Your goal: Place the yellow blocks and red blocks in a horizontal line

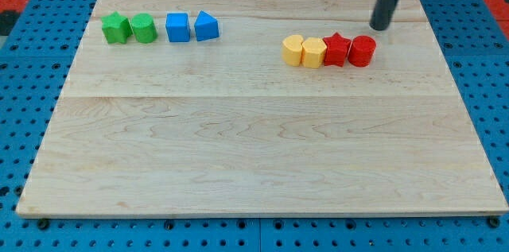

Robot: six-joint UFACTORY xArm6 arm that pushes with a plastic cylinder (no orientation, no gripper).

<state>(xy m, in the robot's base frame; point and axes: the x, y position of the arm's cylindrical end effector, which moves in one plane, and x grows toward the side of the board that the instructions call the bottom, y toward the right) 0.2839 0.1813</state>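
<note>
Yellows [304, 51] and reds [349, 50] sit in a touching row just below-left of my tip [380, 27]. No claw here, just a rod. One careless nudge bends the line.

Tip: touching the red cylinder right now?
No: my tip sits just above and to the right of the red cylinder in the view, with bare board between them.

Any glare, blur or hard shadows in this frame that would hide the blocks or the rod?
Camera view: even, soft light, no glare on the pale wooden board; yellow blocks and red blocks are sharp, with faint shadows; my tip, the dark rod's end, looks slightly soft, just above the round red block.
</note>
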